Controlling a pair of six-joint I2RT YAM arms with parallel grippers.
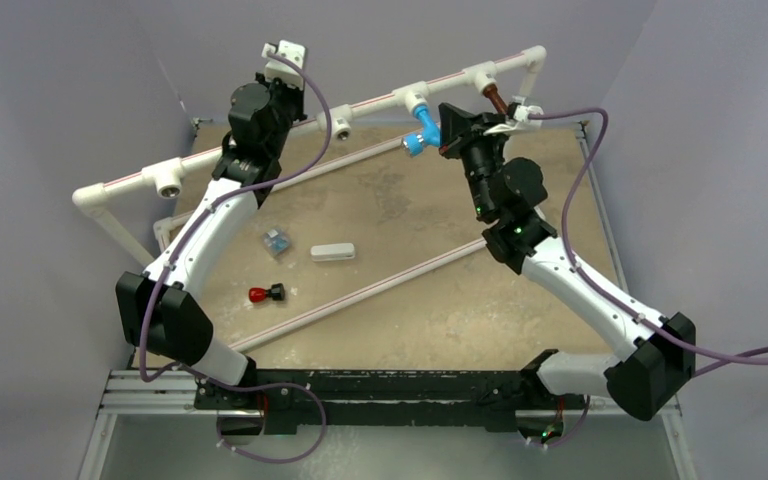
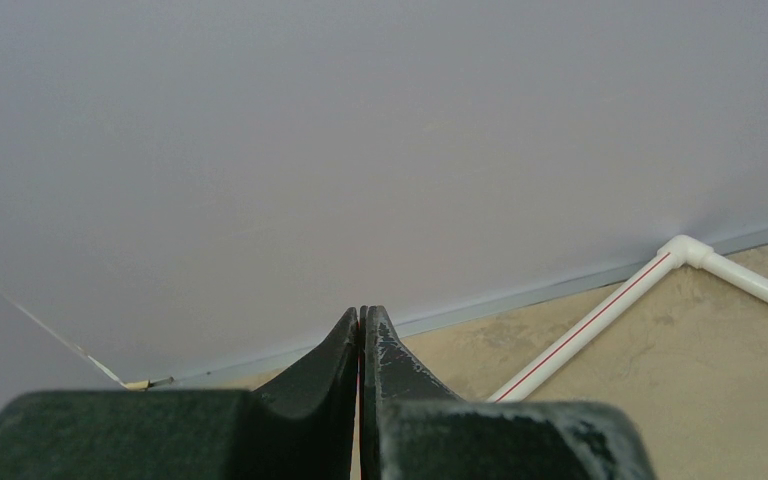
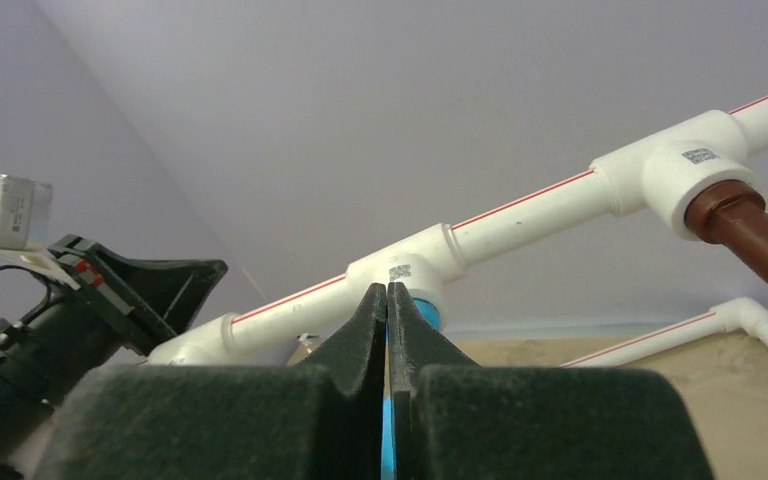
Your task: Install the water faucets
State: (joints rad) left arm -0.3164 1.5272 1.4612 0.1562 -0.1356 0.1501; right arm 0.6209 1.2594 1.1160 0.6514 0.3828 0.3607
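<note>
The bright blue faucet (image 1: 422, 128) hangs from a white tee (image 1: 415, 100) on the raised back pipe, spout toward the table. The dark brown faucet (image 1: 493, 98) sits in the tee to its right (image 1: 480, 75). My right gripper (image 1: 446, 130) is shut, right beside the blue faucet. In the right wrist view its fingertips (image 3: 388, 290) meet just under the tee, with the blue faucet (image 3: 426, 308) showing behind them and the brown faucet (image 3: 750, 235) at the right. My left gripper (image 1: 282, 82) is raised by the back pipe's left part, shut and empty (image 2: 361, 312), facing the wall.
On the table lie a small white rectangular block (image 1: 332, 252), a small bluish part (image 1: 277, 241) and a red-and-black part (image 1: 266, 294). Two open tees (image 1: 340, 125) (image 1: 168, 180) sit on the back pipe. Low pipes (image 1: 360, 295) cross the table. Walls stand close on three sides.
</note>
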